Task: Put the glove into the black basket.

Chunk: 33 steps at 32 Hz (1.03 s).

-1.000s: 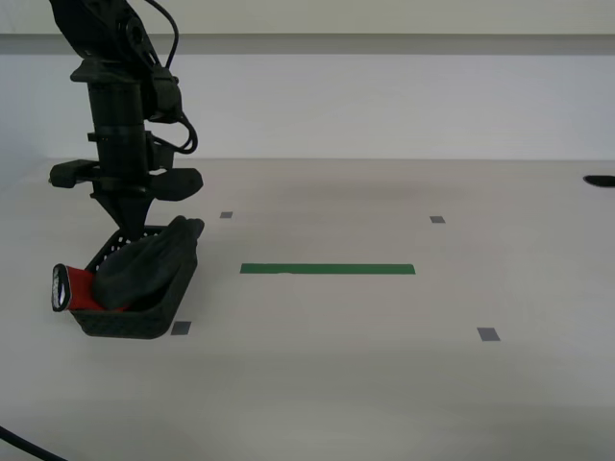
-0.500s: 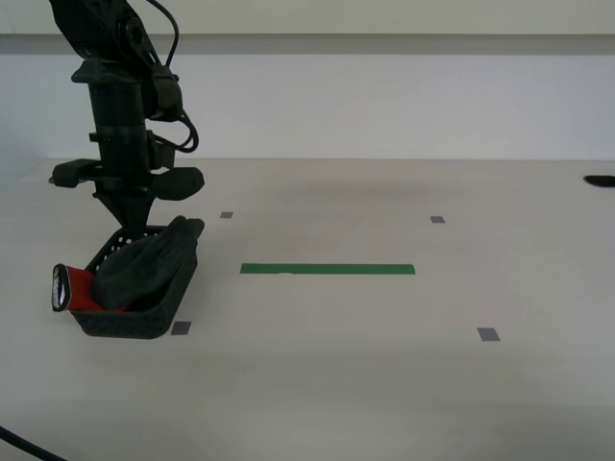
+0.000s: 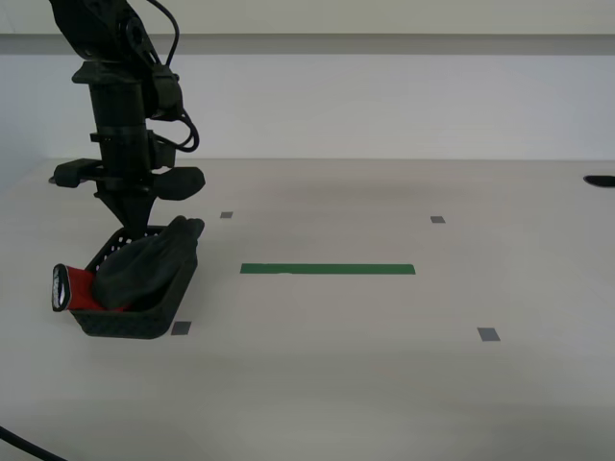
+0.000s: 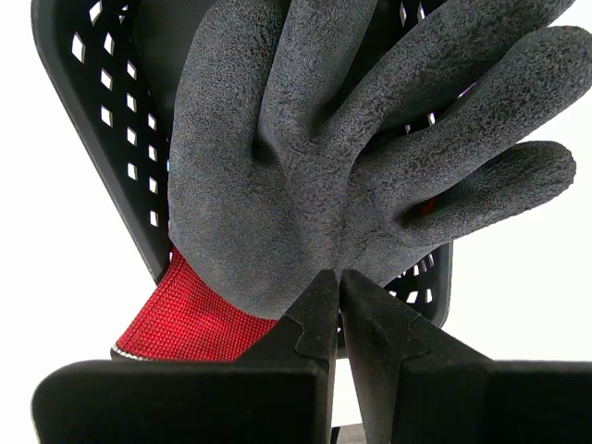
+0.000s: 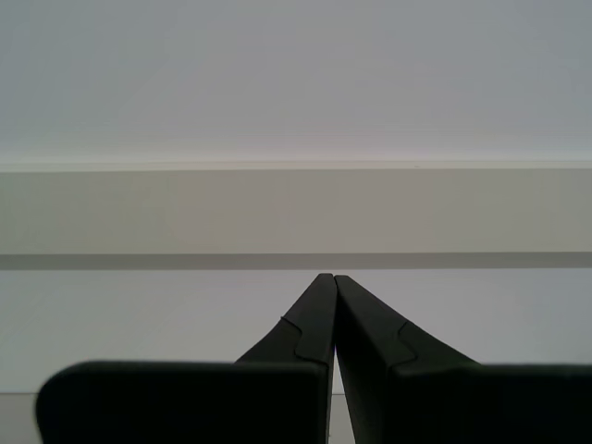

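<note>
The glove (image 3: 135, 272) lies in the black basket (image 3: 144, 322) at the exterior view's left, its red cuff (image 3: 75, 288) hanging over the near end. In the second wrist view the grey palm and fingers (image 4: 324, 157) spread over the basket (image 4: 111, 111), with the red cuff (image 4: 190, 314) below. My second gripper (image 4: 338, 276) is shut and empty, just above the glove; in the exterior view it (image 3: 130, 226) points down over the basket's far end. My first gripper (image 5: 333, 277) is shut and empty, facing a bare wall; it does not show in the exterior view.
A green tape strip (image 3: 327, 269) lies on the pale table, with small grey tape squares (image 3: 488, 334) around it. A dark object (image 3: 599, 181) sits at the table's far edge, at the exterior view's right. A cable (image 3: 29, 447) crosses the near corner.
My second gripper has risen slightly above the basket. The glove and basket have not moved.
</note>
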Available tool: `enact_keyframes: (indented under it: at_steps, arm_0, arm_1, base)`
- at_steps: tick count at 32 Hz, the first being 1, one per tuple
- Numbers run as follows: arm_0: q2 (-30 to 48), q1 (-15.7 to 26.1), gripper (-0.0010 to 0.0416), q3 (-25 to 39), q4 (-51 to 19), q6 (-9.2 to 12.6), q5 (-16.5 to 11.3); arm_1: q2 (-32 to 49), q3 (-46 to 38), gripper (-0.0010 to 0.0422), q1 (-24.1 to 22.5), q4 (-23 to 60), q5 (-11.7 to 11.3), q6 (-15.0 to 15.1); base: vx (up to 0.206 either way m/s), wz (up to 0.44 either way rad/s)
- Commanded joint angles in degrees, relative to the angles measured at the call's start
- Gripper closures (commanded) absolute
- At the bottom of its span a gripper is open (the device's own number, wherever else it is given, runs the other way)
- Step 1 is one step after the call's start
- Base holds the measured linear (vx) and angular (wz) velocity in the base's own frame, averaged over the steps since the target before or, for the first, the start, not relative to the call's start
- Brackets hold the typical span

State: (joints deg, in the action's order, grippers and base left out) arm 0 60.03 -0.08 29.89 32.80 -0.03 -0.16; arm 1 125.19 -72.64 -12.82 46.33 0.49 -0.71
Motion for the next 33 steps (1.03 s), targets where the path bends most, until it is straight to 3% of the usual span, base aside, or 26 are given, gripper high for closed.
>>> enact_keyframes:
  at_steps: [1,33]
  arm_0:
    - [0.0,0.1,0.0405,0.1,0.1,0.0,0.0]
    - [0.0,0.1,0.0405,0.1,0.1,0.0,0.0]
  arm_1:
    - [0.0,0.0,0.0408,0.0,0.0,-0.1,0.0]
    - [0.0,0.0,0.0408,0.0,-1.7,-0.1,0.0]
  base:
    - [0.0,0.0]
    - [0.0,0.0]
